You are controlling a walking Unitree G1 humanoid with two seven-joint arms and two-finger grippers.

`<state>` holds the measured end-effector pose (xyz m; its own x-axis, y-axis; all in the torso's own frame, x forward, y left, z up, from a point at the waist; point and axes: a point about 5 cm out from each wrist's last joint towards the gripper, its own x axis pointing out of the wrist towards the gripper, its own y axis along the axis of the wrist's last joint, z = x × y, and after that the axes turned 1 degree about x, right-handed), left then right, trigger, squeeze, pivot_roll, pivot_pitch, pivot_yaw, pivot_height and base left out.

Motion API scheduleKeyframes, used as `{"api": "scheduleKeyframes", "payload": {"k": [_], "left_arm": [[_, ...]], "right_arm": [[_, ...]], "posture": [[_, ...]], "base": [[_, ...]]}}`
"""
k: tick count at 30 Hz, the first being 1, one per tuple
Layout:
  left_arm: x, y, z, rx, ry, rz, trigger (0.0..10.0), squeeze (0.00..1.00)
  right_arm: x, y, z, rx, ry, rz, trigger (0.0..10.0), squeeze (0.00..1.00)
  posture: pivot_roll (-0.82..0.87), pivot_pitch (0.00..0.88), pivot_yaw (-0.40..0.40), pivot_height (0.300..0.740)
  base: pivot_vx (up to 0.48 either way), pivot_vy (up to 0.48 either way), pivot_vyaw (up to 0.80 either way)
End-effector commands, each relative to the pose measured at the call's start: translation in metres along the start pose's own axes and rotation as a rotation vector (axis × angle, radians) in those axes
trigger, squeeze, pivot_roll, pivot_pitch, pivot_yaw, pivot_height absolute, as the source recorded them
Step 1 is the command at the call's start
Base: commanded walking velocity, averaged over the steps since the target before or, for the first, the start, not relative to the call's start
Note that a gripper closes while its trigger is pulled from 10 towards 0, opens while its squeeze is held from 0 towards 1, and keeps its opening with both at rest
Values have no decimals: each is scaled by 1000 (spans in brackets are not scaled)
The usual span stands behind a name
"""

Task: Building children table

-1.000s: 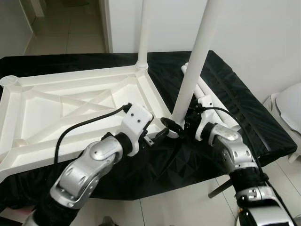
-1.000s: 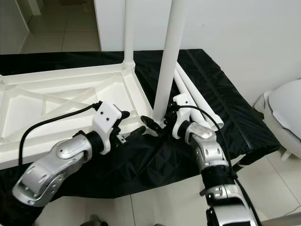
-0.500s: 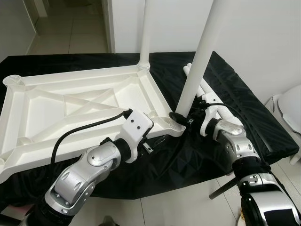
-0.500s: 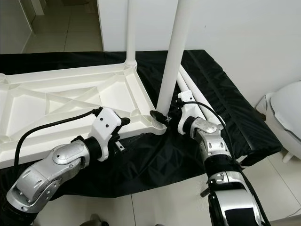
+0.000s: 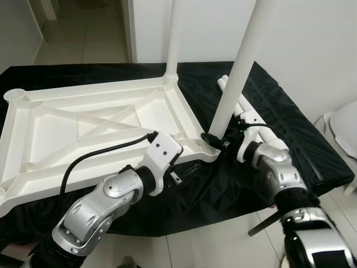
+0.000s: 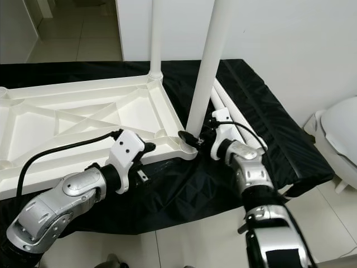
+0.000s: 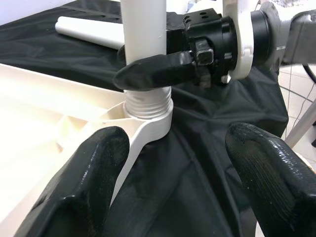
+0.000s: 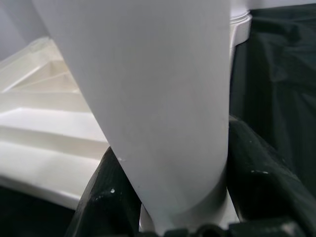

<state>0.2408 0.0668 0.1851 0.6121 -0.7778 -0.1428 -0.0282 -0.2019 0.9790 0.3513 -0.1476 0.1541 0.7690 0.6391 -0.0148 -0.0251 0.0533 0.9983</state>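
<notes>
The white plastic tabletop (image 5: 83,120) lies upside down on the black cloth (image 5: 290,128), its ribbed underside facing me. I count two legs standing upright in its corner sockets: a far leg (image 5: 171,39) and a near leg (image 5: 237,72). Two more spare legs (image 6: 223,106) lie on the cloth just beyond my right arm; there may be others hidden behind it, I cannot tell. Two empty sockets show at the tabletop's left side, the far one (image 5: 13,95) plainly round. I can read no label or writing on any part.

My right gripper (image 5: 218,138) pinches the near leg just above its base, one black finger (image 7: 158,71) wrapped across the front of the tube. Below that finger the leg's threaded end (image 7: 147,104) sits in the corner socket (image 7: 143,129), with several turns of thread showing above the rim.

My left gripper (image 7: 175,173) hovers near that same corner, fingers spread wide and holding nothing, one fingertip (image 7: 94,173) close beside the tabletop's edge.
</notes>
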Motion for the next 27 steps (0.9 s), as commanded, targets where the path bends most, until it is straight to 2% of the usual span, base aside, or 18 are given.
{"api": "scheduleKeyframes", "payload": {"k": [1,4,5,7,8,9,10,12,13,15,16,17,21,24,27], "left_arm": [[-2,2,12,-5,-171,7,10000,0],[-2,2,9,-5,-158,7,10000,0],[-3,3,7,-3,-149,9,10000,0],[-3,3,7,-3,-149,9,10000,0],[-3,4,4,-1,-141,12,10000,0],[-3,4,4,-1,-141,12,10000,0],[-4,4,2,1,-136,13,10000,0],[-3,5,2,2,-140,16,10000,0],[-3,5,2,2,-140,16,10000,0],[0,6,2,2,-151,23,10000,0],[0,6,2,2,-151,23,10000,0],[1,6,3,4,-155,26,10000,0],[2,6,3,6,-158,28,10000,0],[4,6,1,9,-159,31,10000,0],[5,6,1,8,-161,32,10000,0]], "right_arm": [[-3,-11,-2,68,-71,-26,10000,0],[-2,-11,-6,93,-132,-13,10000,0],[-2,-12,-9,115,-197,-1,10000,0],[-2,-12,-9,115,-197,-1,10000,0],[-2,-13,-13,147,-255,12,10000,0],[-2,-13,-13,147,-255,12,10000,0],[-2,-13,-19,181,-327,25,10000,0],[-2,-10,-28,177,-452,50,10000,0],[-2,-10,-28,177,-452,50,10000,0],[-4,-10,-32,164,-592,48,10000,0],[-4,-10,-32,164,-592,48,10000,0],[-6,-13,-34,171,-663,21,10000,0],[-8,-15,-35,177,-709,1,10000,0],[-5,-14,-47,181,-719,2,10000,0],[-5,-13,-48,187,-722,3,10000,0]], "posture": [[-6,59,-37,740],[-10,58,-35,740],[-12,57,-35,740],[-12,57,-35,740],[-15,54,-34,740],[-15,54,-34,740],[-20,50,-33,740],[-23,48,-33,740],[-23,48,-33,740],[-30,44,-31,740],[-30,44,-31,740],[-37,34,-31,740],[-39,32,-31,740],[-45,15,-33,740],[-45,11,-34,740]], "base": [[0,0,0],[0,0,0],[0,0,0],[0,0,0],[0,0,0],[0,0,0],[0,0,0],[0,0,0],[0,0,0],[0,0,0],[0,0,0],[0,0,0],[0,0,0],[0,0,0],[0,0,0]]}}
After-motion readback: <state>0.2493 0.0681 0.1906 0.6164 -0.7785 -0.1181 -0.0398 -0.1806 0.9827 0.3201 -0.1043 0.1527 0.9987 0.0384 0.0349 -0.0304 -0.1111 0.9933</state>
